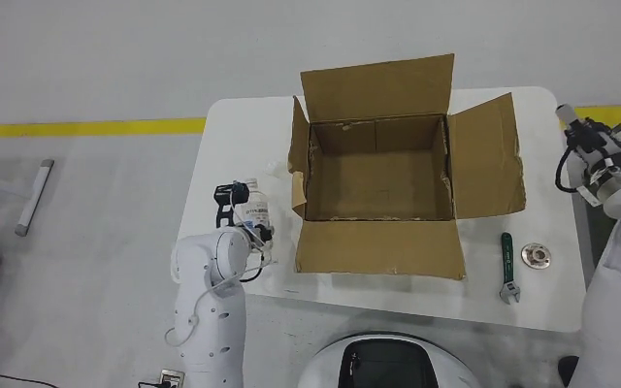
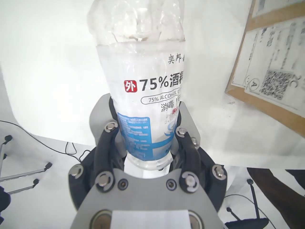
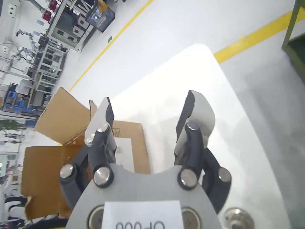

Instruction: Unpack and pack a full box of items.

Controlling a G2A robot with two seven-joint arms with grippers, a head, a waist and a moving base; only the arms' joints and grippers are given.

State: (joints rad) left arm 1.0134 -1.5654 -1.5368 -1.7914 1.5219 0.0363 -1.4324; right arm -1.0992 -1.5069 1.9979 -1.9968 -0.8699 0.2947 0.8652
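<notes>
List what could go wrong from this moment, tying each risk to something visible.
1. The left gripper clamps the bottle near one end, so its long free part may swing or slip.
2. The box has a raised side flap between bottle and opening; the bottle could catch on it.
3. The wrench lies near the table's front edge and might get knocked off.

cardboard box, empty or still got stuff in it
Empty. In the top view the cardboard box has its flaps spread open and a bare floor, nothing inside.
</notes>
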